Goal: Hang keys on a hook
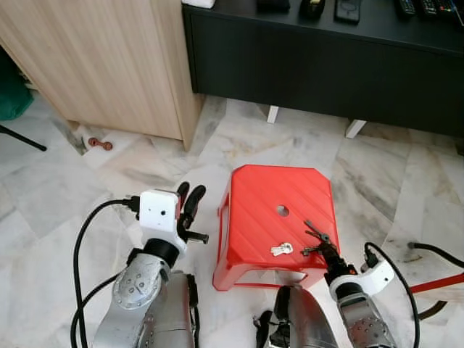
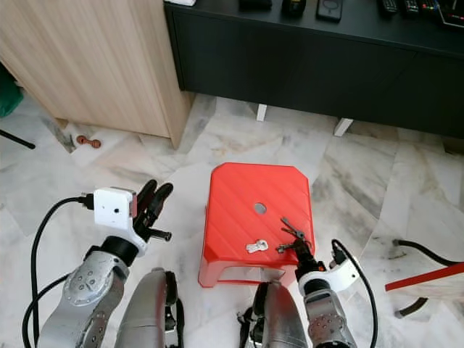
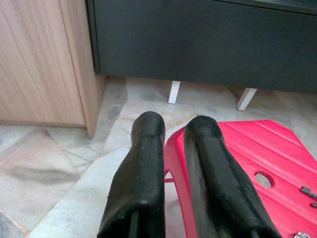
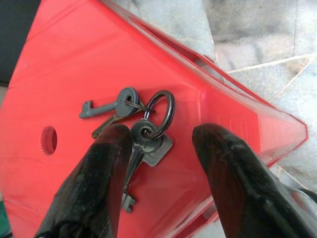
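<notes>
Several dark metal keys on a steel split ring (image 1: 316,239) lie near the right front corner of the red plastic stool (image 1: 261,190), seen from the left eye view, with a small bunch of silver keys (image 1: 282,249) just beside them. The right hand (image 1: 324,250) reaches over the stool's front edge at the bunch, and the left hand (image 1: 191,205) hangs above the pale marble floor (image 1: 65,203), left of the stool. A light wooden cabinet (image 1: 109,58) and a black low sideboard (image 1: 326,65) stand behind.

Right eye view: same layout; no hook can be made out.

Left wrist view: the left hand's fingers (image 3: 143,163) stand nearly together with nothing between them.

Right wrist view: the right hand is spread wide and holds nothing; one finger (image 4: 104,168) overlaps a key blade, the other (image 4: 233,173) is apart from the ring.

Judging by looks, the bunch is light, rigid and slick, lying flat, and will swing loosely once lifted. Pinching the ring or the stacked key heads seems safest, leaving the ring free for a hook.
</notes>
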